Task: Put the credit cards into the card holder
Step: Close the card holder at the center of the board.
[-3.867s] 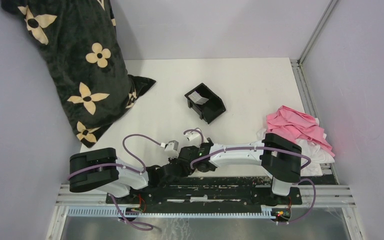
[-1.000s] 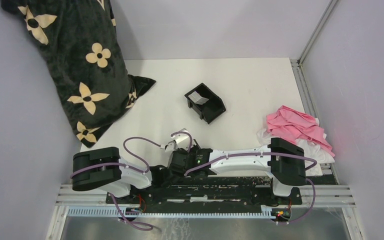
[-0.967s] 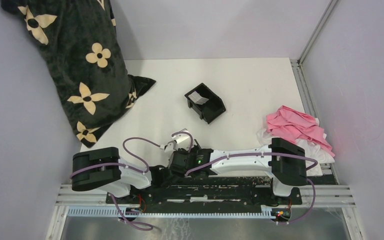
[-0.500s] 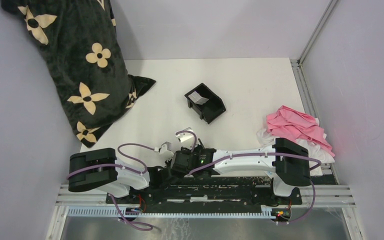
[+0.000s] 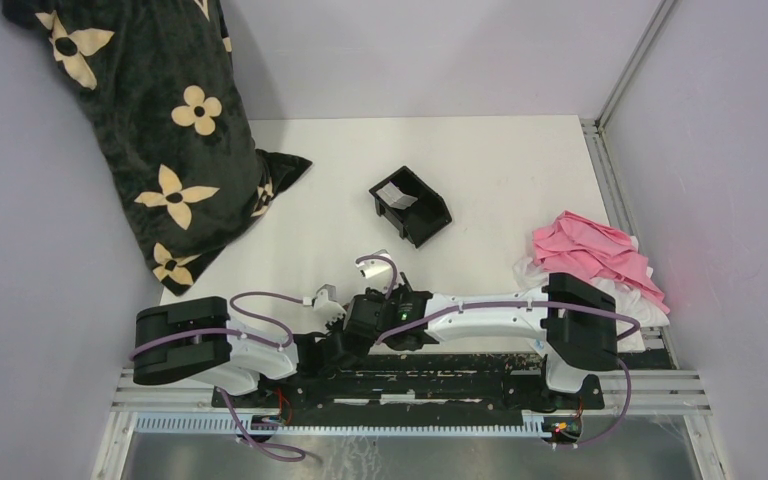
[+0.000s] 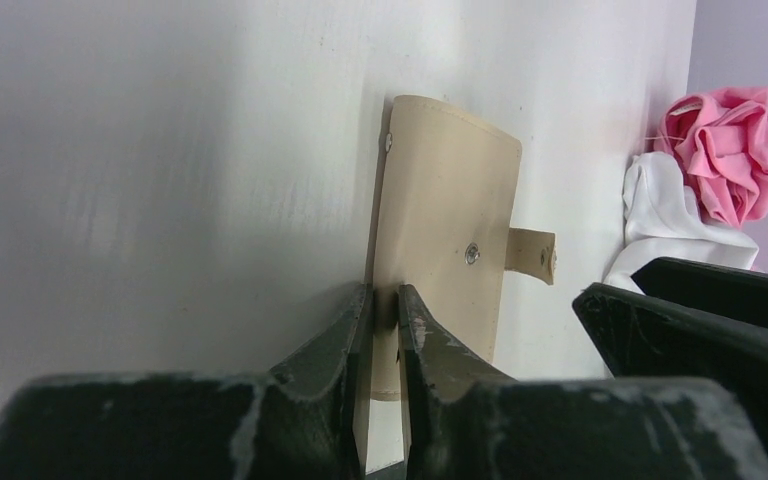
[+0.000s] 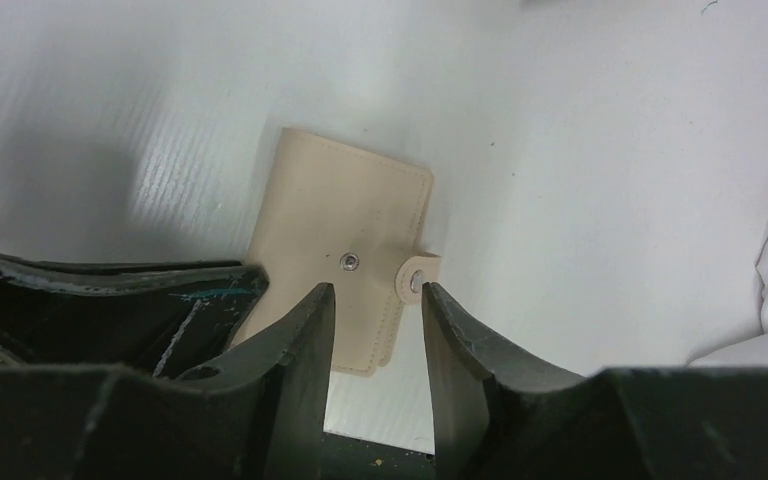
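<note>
Here, my left gripper (image 6: pixel 385 310) pinched the near edge of the card holder (image 6: pixel 445 210), while my right gripper (image 7: pixel 375 300) had its jaws spread apart, straddling the snap tab (image 7: pixel 418 275).

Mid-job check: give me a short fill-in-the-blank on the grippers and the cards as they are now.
1. The left gripper pinches the edge of the ___.
2. The right gripper hangs ___ above the snap tab.
3. One pale card lies in the black ___.

Missing words: wallet; open; tray.
</note>
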`<control>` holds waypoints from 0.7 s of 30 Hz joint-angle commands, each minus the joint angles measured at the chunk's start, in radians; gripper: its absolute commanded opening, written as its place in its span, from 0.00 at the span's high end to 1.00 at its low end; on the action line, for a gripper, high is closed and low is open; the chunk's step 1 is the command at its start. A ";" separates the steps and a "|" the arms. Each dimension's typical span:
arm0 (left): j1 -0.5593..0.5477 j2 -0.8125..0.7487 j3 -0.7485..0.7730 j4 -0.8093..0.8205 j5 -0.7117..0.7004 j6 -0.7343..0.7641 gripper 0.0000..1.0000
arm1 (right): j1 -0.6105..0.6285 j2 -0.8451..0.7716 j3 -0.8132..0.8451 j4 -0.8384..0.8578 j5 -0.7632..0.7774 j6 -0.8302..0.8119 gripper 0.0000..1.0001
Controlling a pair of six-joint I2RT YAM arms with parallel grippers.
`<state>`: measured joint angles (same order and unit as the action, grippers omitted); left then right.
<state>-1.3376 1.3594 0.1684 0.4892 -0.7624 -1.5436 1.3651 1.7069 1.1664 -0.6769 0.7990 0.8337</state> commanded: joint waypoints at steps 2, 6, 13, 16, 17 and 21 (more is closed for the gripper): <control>0.002 0.000 -0.008 -0.096 -0.058 -0.023 0.80 | -0.021 0.029 -0.003 -0.001 0.037 0.005 0.56; 0.001 -0.003 -0.007 -0.096 -0.058 -0.021 0.80 | -0.038 0.041 -0.016 0.015 0.022 0.000 0.55; 0.002 0.005 -0.009 -0.087 -0.056 -0.021 0.81 | -0.052 0.053 -0.029 0.028 0.013 0.000 0.55; 0.001 0.010 -0.009 -0.079 -0.054 -0.021 0.81 | -0.055 0.053 -0.037 0.031 0.009 0.003 0.56; 0.001 0.011 -0.009 -0.078 -0.054 -0.021 0.81 | -0.056 0.053 -0.041 0.034 0.007 0.004 0.56; 0.002 0.012 -0.010 -0.074 -0.054 -0.023 0.81 | -0.060 0.055 -0.049 0.044 -0.001 0.005 0.58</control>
<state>-1.3376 1.3567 0.1688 0.4778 -0.7765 -1.5513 1.3113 1.7561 1.1271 -0.6579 0.7876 0.8330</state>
